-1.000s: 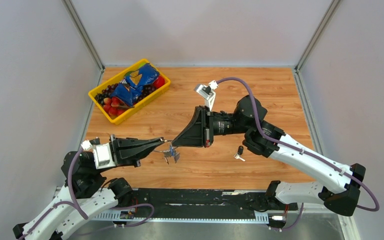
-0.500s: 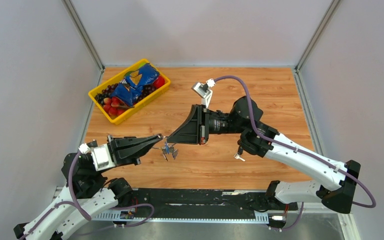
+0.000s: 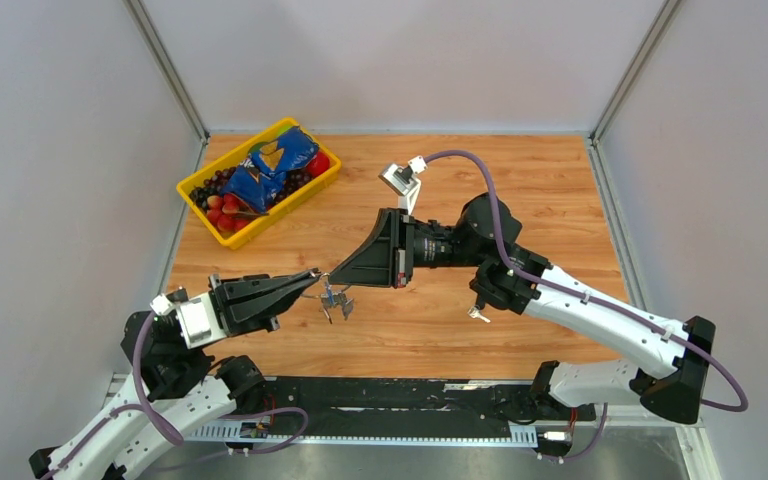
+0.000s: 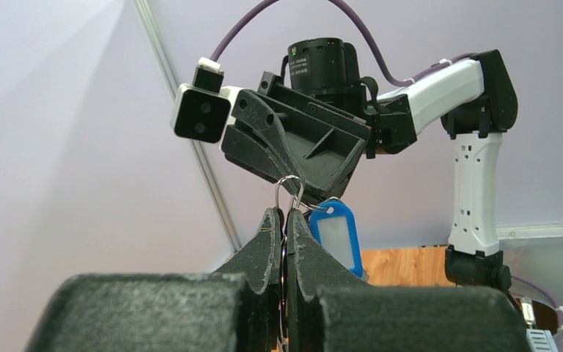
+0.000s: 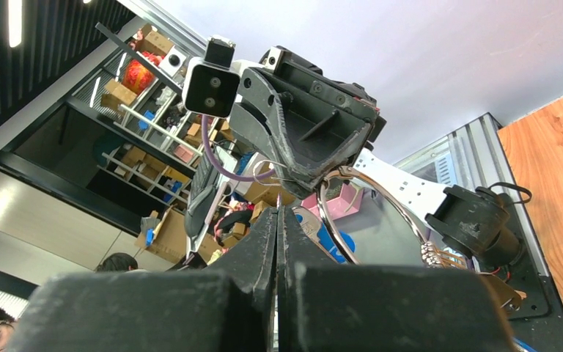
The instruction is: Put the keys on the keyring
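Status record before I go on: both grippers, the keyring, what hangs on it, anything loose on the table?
left gripper: shut on the keyring
right gripper: shut, tip pinching the same ring opposite the left
keyring position: in the air between the two tips, above the table
hanging from ring: blue tag and small keys
loose key: on the table beside the right arm, partly hidden, not on the ring
yellow basket: far left, apart from both arms

There are two arms, the left arm (image 3: 150, 410) and the right arm (image 3: 600, 320), one ring (image 4: 288, 177) with one blue tag (image 4: 335, 235) and a bunch of keys (image 3: 336, 304) too small to count, one more key (image 3: 478, 314) alone on the tabletop (image 3: 520, 190), and one yellow bin (image 3: 290, 205) at its far left corner.
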Controlling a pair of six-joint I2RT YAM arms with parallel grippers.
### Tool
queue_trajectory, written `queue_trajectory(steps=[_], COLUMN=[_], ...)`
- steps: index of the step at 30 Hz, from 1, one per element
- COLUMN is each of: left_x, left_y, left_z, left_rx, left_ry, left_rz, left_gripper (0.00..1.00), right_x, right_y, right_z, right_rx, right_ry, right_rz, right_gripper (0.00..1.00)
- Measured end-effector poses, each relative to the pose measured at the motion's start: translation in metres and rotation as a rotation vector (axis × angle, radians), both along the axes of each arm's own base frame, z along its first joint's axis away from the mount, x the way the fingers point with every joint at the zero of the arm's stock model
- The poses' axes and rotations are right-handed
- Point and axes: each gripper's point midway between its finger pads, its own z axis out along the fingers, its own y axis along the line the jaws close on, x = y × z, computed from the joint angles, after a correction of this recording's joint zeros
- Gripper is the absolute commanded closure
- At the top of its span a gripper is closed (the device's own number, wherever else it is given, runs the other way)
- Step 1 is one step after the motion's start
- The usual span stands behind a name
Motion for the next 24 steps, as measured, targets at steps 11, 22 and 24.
queue_trajectory(steps=[11,22,24], left_x=[-0.0024,-0.0054,-0.0054], left_y=[0.0013,0.0018,0.0018], left_z=[0.0009,0.0015,0.0012], left_rx=[-0.015,-0.018,-0.018], left_ry=[-0.022,-0.035,-0.035], left_rz=[-0.003,-0.012,-0.012], left_gripper=[0.99,0.99,1.00], right_x=[-0.0035,-0.0043,-0.0040], right_y=[0.0067,0.0078,0.0088], right_z=[-0.0003,0.0014,0.0007], right_rx=[0.009,0.016,0.016], right_ry=[0.016,0.021,0.022], right_rz=[0.021,0.021,0.022], right_gripper=[1.00,1.00,1.00])
